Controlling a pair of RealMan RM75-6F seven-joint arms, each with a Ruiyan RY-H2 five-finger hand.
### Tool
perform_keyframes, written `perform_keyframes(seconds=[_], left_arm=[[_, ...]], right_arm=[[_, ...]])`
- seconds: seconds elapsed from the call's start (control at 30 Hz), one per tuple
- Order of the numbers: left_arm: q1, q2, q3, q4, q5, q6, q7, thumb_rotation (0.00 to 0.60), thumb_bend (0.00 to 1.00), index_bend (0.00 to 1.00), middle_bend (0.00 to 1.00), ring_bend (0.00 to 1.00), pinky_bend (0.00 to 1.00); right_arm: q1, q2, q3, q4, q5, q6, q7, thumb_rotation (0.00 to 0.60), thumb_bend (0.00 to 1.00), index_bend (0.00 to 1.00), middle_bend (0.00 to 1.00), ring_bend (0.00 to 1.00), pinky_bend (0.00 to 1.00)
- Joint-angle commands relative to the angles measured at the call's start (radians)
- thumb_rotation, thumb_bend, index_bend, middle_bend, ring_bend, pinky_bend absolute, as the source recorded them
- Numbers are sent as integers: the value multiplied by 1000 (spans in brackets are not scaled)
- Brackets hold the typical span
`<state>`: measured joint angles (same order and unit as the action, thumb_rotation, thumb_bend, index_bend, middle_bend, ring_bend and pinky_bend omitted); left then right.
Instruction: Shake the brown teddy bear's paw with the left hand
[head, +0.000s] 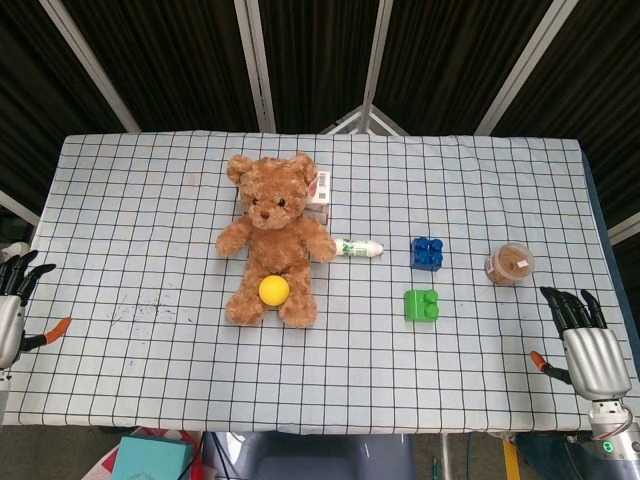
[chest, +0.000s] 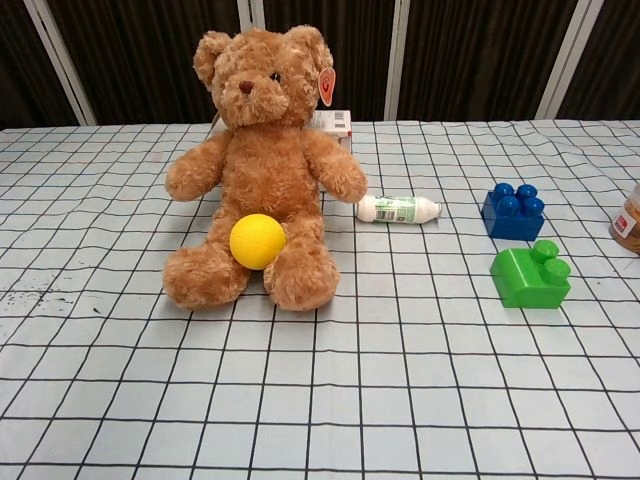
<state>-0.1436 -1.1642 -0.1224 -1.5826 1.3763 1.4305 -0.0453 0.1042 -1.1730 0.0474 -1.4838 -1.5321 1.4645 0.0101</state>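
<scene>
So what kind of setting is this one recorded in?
Most likely a robot lab or data-collection booth, not a home: a table under a checked cloth, dark curtains with metal frame bars behind, and staged props such as a teddy bear and toy blocks.

brown bear (chest: 262, 150), yellow ball (chest: 257, 241), checked cloth (chest: 400, 380)
</scene>
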Motion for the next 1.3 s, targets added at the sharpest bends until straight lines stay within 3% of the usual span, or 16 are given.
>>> perform_keyframes(seconds=[0.03,0.23,0.43,0.63,0.77,1.03,1.3], left_arm=[[-6,-1,1,1,1,-12,-18,600,292,176,45,0,0],[-35,-10,2,7,-10,-94,-139,600,202,166,61,0,0],[-118,-31,-14,-20,-23,-267,-350,600,178,159,64,0,0],[-264,-79,-120,24,-126,-565,-780,600,169,150,66,0,0],[-351,-145,-165,123,-159,-694,-893,600,105,150,66,0,0],[-463,-315,-201,299,-250,-780,-859,600,87,150,94,0,0],[-513,-434,-245,388,-381,-751,-755,600,87,186,154,0,0]], right_arm=[[-1,0,-3,3,2,-4,2,600,208,9,136,128,49],[-6,4,-2,-3,-8,14,17,600,209,8,137,128,49],[-6,4,-1,2,1,5,26,600,209,9,137,128,49],[-1,1,1,12,10,-8,32,600,209,8,136,128,49],[2,0,3,20,20,-20,38,600,209,9,136,128,49],[2,-1,10,41,42,-34,59,600,208,8,136,128,49],[3,-2,15,61,58,-45,83,600,209,8,136,128,49]])
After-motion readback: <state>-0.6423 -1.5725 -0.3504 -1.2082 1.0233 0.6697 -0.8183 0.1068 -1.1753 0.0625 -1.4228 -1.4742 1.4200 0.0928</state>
